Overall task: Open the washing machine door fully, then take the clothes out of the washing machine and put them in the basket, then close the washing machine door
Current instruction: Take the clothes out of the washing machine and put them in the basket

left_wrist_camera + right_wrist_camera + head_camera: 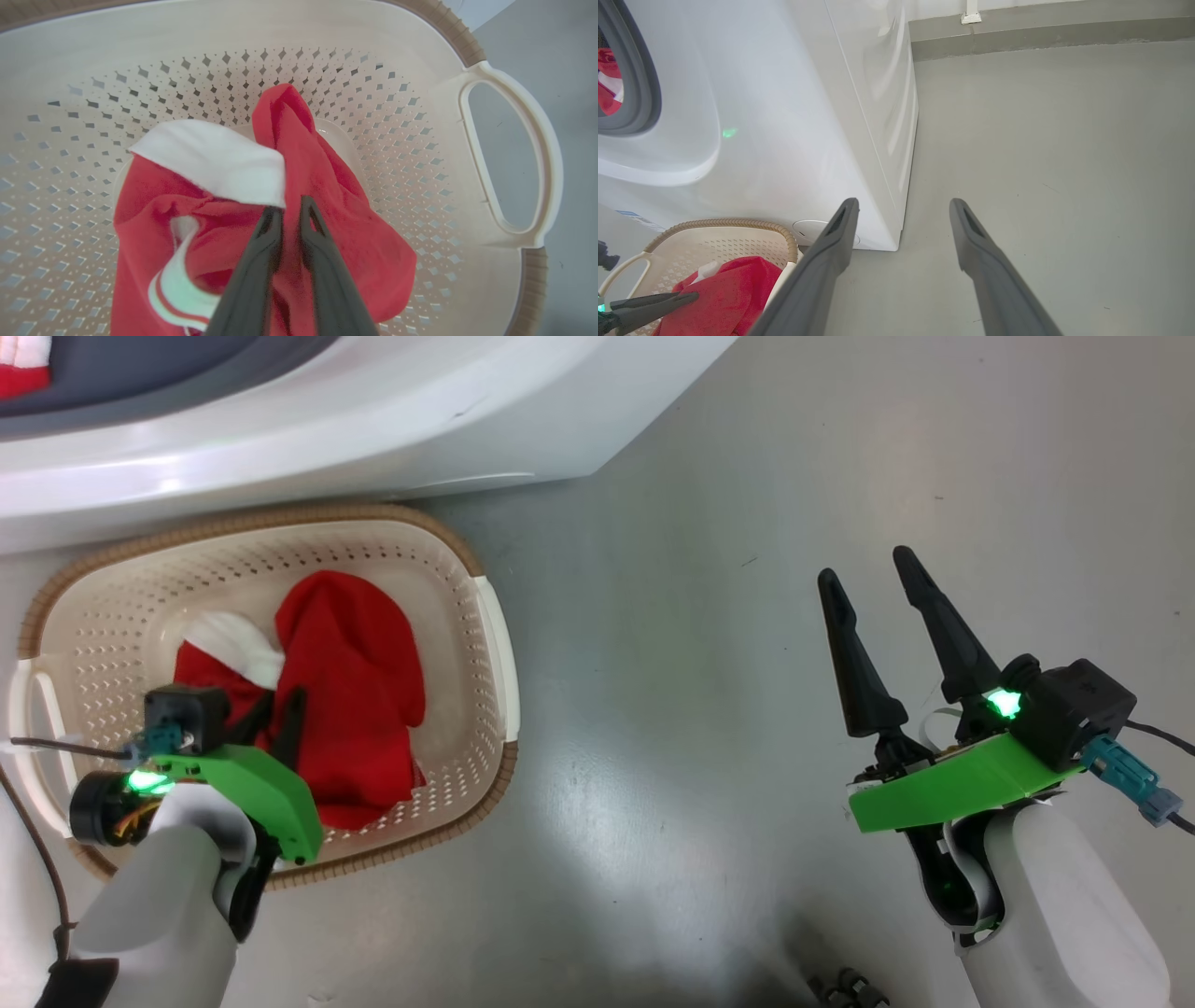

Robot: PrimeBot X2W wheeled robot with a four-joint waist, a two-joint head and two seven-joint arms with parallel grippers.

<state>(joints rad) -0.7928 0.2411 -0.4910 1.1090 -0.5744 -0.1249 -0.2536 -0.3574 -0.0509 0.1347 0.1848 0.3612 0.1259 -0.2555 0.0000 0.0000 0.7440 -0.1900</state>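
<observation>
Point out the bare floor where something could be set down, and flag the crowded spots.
Free: the floor between the basket and the right end effector, and on past the washing machine corner to the wall. Crowded: the basket, holding clothes and the left end effector, close beside the machine.

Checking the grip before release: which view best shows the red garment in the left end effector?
Left wrist view: the left end effector pinches the red garment close up. Head view shows it from above, half hidden; right wrist view catches an edge.
</observation>
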